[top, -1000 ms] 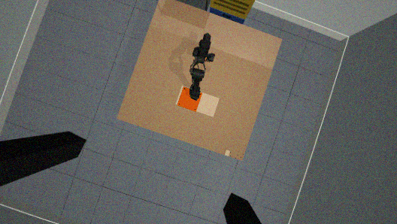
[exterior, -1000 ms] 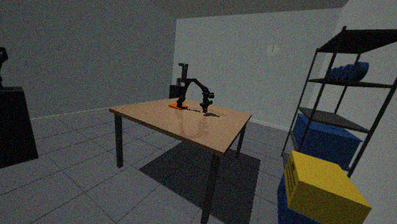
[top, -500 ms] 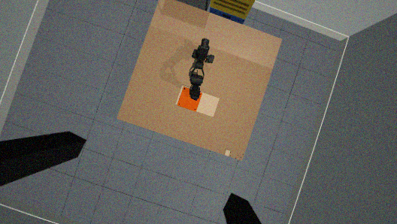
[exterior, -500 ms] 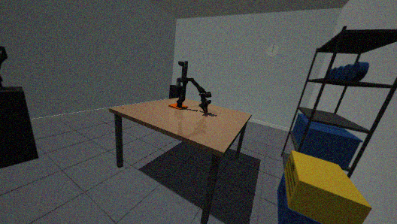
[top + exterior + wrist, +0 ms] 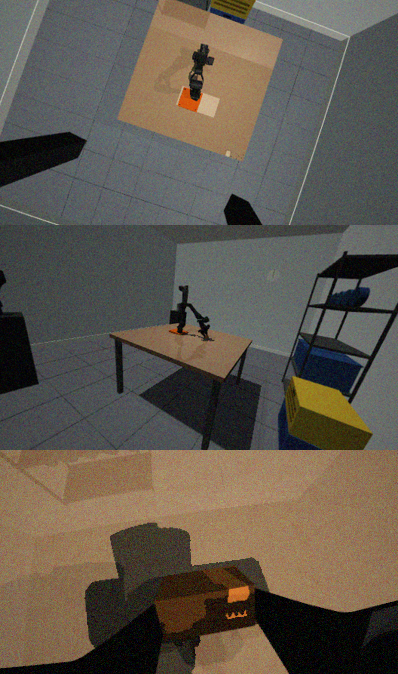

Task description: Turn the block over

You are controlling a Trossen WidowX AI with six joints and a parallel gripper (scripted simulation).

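Observation:
The block (image 5: 182, 616) is a small brown-orange box, mostly in shadow, with a brighter orange patch near its right end in the wrist view. My gripper (image 5: 206, 611) (image 5: 203, 46) (image 5: 206, 337) is shut on the block, one dark finger at each end. In the exterior view, the gripper points down close over the table (image 5: 237, 79) (image 5: 158, 343). The block is too small to make out in the top and exterior views. I cannot tell which face bears the mark, nor whether the block touches the table.
The arm stands on an orange base plate (image 5: 188, 102) (image 5: 173, 331). A pale rectangle (image 5: 209, 105) adjoins the plate, and a small pale item (image 5: 228, 153) is near the table's far edge from the gripper. A shelf (image 5: 350, 309) and a yellow box (image 5: 328, 414) stand off the table.

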